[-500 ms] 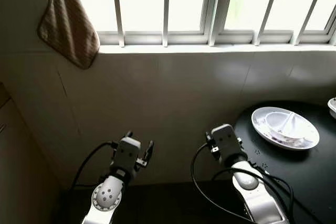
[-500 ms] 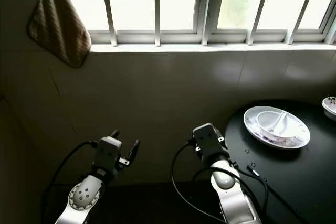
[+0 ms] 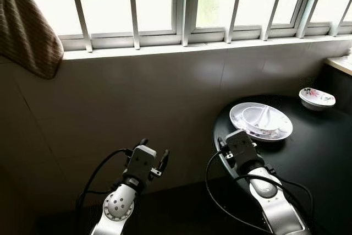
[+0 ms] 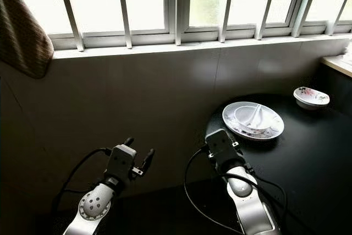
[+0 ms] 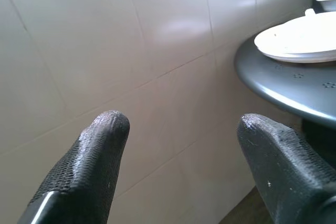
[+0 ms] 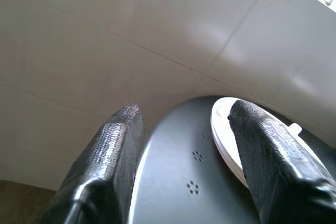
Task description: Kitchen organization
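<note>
A white plate [image 3: 281, 134] sits on the back left part of a round black table [image 3: 322, 155] and holds a white bowl [image 3: 257, 119] with a spoon [image 3: 266, 114] in it. A small patterned bowl [image 3: 317, 98] stands further back on the table. My left gripper [image 3: 154, 153] is open and empty, held low in front of the tiled wall, left of the table. In the right wrist view my right gripper [image 6: 181, 129] is open and empty just at the table's near edge, with the plate [image 6: 224, 129] a short way beyond its fingertips.
A tiled wall [image 3: 137, 97] under a barred window [image 3: 165, 4] rises straight ahead. A brown striped cloth [image 3: 25, 31] hangs at the upper left. A pale counter edge [image 3: 341, 63] shows at the far right. The floor below is dark.
The whole view has swung to the right: the cloth now sits at the left edge and the small patterned bowl has come fully into view. Both arms have shifted and turned slightly.
</note>
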Controlling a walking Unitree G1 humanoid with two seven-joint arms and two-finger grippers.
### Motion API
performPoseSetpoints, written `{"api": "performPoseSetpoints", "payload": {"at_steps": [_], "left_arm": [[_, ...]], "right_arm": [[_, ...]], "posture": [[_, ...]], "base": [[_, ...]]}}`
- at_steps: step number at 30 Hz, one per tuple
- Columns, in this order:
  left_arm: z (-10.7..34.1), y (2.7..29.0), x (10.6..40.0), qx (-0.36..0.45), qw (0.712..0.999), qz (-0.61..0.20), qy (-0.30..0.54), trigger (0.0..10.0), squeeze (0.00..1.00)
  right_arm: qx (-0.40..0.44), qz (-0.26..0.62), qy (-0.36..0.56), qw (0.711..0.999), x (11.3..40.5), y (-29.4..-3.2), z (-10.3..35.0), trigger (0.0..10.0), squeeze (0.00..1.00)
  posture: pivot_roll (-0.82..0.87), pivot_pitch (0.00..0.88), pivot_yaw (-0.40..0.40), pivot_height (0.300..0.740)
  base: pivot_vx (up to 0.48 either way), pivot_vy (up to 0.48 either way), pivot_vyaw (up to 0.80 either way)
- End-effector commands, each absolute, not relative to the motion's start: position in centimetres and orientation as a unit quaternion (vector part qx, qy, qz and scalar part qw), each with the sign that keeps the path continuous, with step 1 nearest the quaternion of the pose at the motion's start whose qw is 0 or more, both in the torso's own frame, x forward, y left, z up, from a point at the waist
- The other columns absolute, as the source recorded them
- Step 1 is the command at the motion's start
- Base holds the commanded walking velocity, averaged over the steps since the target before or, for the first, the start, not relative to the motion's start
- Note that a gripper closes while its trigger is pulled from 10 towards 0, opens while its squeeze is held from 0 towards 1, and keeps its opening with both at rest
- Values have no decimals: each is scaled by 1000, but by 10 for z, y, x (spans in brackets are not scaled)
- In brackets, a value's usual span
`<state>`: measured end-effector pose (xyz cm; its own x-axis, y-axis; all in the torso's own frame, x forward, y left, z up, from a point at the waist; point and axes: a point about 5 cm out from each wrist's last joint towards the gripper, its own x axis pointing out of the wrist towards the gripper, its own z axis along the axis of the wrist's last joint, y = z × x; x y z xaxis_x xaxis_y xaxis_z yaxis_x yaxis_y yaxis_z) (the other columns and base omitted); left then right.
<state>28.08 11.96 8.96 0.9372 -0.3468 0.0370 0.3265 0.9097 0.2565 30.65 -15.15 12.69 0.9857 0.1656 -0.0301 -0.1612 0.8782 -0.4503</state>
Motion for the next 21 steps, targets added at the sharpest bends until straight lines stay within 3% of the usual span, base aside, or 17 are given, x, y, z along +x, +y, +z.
{"api": "performPoseSetpoints", "payload": {"at_steps": [1, 10, 14, 17, 21], "left_arm": [[88, 119, 281, 128, 976, -172, -35, 10000, 0], [90, 121, 281, 114, 979, -167, -41, 10000, 0], [90, 120, 281, 113, 978, -168, -40, 10000, 0], [90, 119, 281, 113, 978, -168, -39, 10000, 0], [90, 119, 281, 111, 979, -168, -38, 10000, 0]], "right_arm": [[-231, 88, -16, 969, 308, -150, 133, 10000, 0], [-263, 88, -10, 961, 310, -153, 132, 10000, 0], [-267, 78, 6, 960, 310, -159, 130, 10000, 0], [-227, 66, 31, 971, 310, -165, 126, 10000, 0], [-250, 52, 91, 963, 311, -185, 117, 10000, 0]], "posture": [[-32, 0, 0, 740], [-31, 0, -3, 740], [-36, 0, -3, 740], [-36, 0, -4, 740], [-35, 0, -5, 740]], "base": [[0, -480, 0], [0, 0, 0], [0, 0, 672], [0, 0, 260], [0, 0, 0]]}}
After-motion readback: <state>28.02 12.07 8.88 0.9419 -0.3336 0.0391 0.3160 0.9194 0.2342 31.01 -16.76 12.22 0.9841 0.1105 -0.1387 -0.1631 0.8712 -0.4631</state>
